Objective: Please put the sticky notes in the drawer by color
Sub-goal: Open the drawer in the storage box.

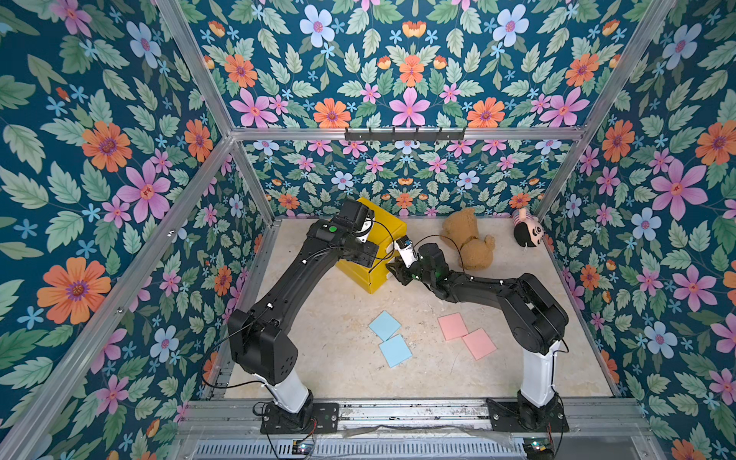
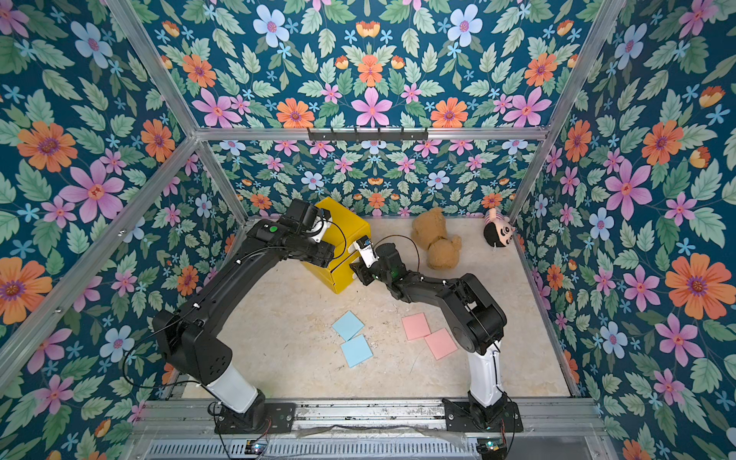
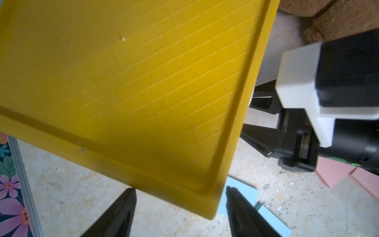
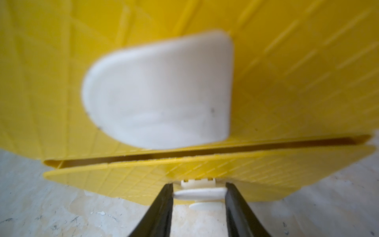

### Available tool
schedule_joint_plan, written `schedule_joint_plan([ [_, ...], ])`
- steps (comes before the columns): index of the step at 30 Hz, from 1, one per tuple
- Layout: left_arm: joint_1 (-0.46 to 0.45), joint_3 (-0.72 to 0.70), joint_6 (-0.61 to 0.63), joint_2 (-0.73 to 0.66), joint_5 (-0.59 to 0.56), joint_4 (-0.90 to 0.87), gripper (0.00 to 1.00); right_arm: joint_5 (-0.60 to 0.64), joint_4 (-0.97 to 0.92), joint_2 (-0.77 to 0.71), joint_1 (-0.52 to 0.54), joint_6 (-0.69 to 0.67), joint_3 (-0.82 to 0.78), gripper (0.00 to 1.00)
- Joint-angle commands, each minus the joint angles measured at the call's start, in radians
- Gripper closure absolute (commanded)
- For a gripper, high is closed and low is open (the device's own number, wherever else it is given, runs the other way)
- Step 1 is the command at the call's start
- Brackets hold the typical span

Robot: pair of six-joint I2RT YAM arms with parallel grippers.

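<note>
The yellow drawer (image 1: 384,223) (image 2: 342,225) stands at the back left of the table. My right gripper (image 1: 392,266) (image 4: 199,190) is shut on the middle white tab handle (image 4: 200,194). A dark slit shows above that drawer front. My left gripper (image 1: 364,259) (image 3: 180,190) is open and straddles the near corner of the drawer's top (image 3: 143,92); whether it touches is unclear. Two light blue sticky notes (image 1: 384,325) (image 1: 395,350) and two pink ones (image 1: 453,326) (image 1: 479,343) lie flat on the table nearer the front, in both top views.
A brown teddy bear (image 1: 466,239) lies to the right of the drawer, close to my right wrist. A doll's head (image 1: 527,233) rests in the back right corner. A black hook rail (image 1: 404,134) hangs on the back wall. Flowered walls enclose the table.
</note>
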Motion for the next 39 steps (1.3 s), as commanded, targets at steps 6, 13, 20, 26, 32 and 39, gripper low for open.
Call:
schedule_joint_plan([
  [6, 0.002, -0.004, 0.001, -0.001, -0.002, -0.022, 0.25, 0.041, 0.014, -0.070, -0.003, 0.005, -0.093, 0.55],
  [13, 0.003, -0.009, 0.001, -0.007, -0.001, -0.020, 0.25, 0.059, 0.049, -0.146, -0.011, 0.017, -0.208, 0.56],
  [20, 0.003, -0.014, 0.001, -0.011, 0.002, -0.020, 0.25, 0.085, 0.079, -0.216, -0.015, 0.032, -0.316, 0.55],
  [26, 0.003, -0.014, 0.000, -0.012, 0.001, -0.019, 0.25, 0.091, 0.077, -0.228, -0.015, 0.031, -0.334, 0.55],
  [32, 0.003, -0.021, -0.002, -0.019, -0.001, -0.020, 0.25, 0.107, 0.067, -0.258, -0.017, 0.024, -0.363, 0.55],
  [39, 0.003, -0.021, 0.000, -0.016, 0.001, -0.016, 0.25, 0.119, 0.066, -0.281, -0.018, 0.023, -0.403, 0.52],
])
